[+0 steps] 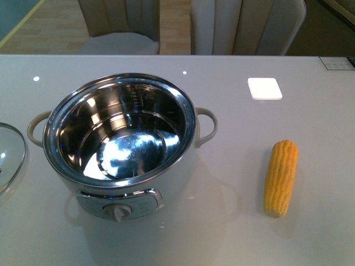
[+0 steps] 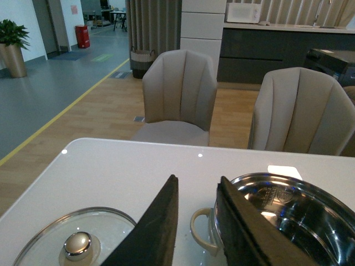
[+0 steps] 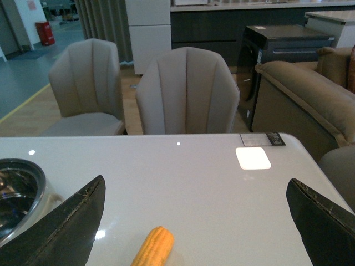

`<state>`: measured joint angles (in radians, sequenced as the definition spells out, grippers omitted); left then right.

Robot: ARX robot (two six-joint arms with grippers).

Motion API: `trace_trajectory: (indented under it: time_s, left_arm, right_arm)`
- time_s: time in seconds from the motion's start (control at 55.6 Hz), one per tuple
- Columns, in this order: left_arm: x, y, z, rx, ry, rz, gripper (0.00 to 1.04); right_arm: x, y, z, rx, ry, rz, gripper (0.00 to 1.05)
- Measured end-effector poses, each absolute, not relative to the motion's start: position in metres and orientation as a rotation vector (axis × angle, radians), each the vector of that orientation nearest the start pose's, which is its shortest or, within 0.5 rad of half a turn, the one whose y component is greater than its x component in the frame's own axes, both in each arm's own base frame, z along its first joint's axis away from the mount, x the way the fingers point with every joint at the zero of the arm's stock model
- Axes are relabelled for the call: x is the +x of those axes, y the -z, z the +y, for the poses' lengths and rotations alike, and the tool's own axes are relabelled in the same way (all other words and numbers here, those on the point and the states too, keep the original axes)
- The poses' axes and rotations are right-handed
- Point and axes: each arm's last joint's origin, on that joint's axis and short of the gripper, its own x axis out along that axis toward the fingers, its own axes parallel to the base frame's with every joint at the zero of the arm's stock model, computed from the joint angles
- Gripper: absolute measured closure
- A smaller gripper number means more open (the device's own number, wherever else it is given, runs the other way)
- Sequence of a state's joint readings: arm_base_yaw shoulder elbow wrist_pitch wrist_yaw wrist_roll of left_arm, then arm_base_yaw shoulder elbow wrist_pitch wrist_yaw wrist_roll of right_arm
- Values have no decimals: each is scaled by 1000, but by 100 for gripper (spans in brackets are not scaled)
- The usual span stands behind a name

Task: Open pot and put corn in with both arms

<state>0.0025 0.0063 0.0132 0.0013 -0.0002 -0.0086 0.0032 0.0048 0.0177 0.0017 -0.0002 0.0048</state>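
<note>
Glossy white tabletop, and the round glass lid already lies beside the open white steel-lined cooker pot, so only the yellow corn cob, well off to its right, remains, with the right gripper gaping empty near it and the left gripper narrowly parted, empty too.

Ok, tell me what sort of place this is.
Probably a break or pantry area in an office or lab, not a home kitchen: padded chairs at a white table, a counter with a microwave, and a marked corridor floor with a potted plant.
</note>
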Motion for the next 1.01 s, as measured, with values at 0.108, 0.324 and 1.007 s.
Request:
trace_trajectory:
  time_s: [0.108, 0.324, 1.007]
  left_arm:
    - [97, -168, 0, -9, -3, -8, 61]
    - [97, -168, 0, -9, -3, -8, 22]
    - [97, -168, 0, -5, -2, -8, 7]
  right_arm:
    - [97, -169, 0, 5, -3, -15, 9]
    - [97, -169, 0, 10, 5, -3, 9]
    - [250, -105, 7, 130, 40, 877, 9]
